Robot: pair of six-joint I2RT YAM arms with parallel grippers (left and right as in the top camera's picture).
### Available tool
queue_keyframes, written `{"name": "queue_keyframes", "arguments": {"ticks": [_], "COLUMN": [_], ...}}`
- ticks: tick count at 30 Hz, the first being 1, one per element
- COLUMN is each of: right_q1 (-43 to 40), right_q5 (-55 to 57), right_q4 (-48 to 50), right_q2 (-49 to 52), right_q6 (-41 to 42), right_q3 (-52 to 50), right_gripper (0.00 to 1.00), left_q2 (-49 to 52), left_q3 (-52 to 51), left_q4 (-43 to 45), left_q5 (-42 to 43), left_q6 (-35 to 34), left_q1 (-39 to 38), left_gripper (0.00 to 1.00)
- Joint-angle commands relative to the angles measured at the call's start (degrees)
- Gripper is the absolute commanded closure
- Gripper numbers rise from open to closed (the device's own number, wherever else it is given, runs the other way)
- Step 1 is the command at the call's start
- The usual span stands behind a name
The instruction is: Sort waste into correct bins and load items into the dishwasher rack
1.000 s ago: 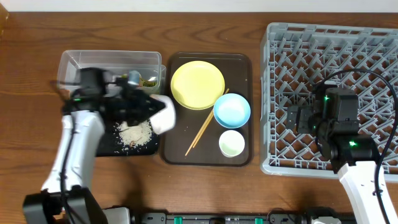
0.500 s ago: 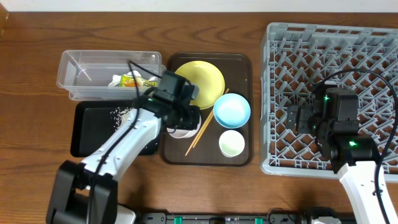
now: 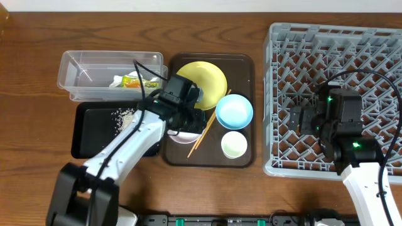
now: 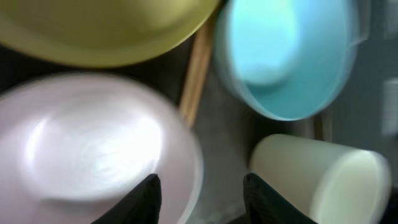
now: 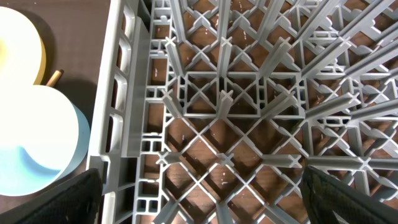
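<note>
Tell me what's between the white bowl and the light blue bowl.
The wooden chopsticks, lying on the brown tray; the left wrist view shows it best.

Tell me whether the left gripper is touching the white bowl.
Cannot tell. In the left wrist view the left gripper straddles the rim of the white bowl, one fingertip overlapping it, but blur hides any contact; overhead, the arm covers it.

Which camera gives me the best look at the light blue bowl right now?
Overhead: the light blue bowl shows whole and sharp on the brown tray. Left wrist shows it close but blurred; right wrist catches only a washed-out part at its left edge.
</note>
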Motion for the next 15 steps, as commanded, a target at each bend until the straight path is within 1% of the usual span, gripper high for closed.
{"name": "queue_keyframes", "arguments": {"ticks": [1,5,9,15], "right_q1": [0.52,0.52,0.52,0.52], "right_q5": [-0.07,-0.07,-0.07,-0.07], "right_q4": [-0.02,0.17,0.07,-0.07], "right_q2": [-0.22,-0.22,-0.22,-0.22], "right_q6": [0.68,0.68,0.68,0.68], "right_q3": [1.16,1.16,1.16,1.16], "right_gripper": [0.01,0.01,0.01,0.01], "left_q2": [-4.39,-4.81,-3.17,1.16], "left_q3": [2.62,2.54,2.01,1.99], "left_q4": [0.50,0.50,0.52,0.48], "left_q5": [3.58,1.64,-0.07,-0.13], "left_q6": [0.57,0.85,0.81,0.79], "left_q1": [-0.68,-3.10,-6.54,-11.23], "left_gripper": [0.54,0.50,0.50,0.50]}}
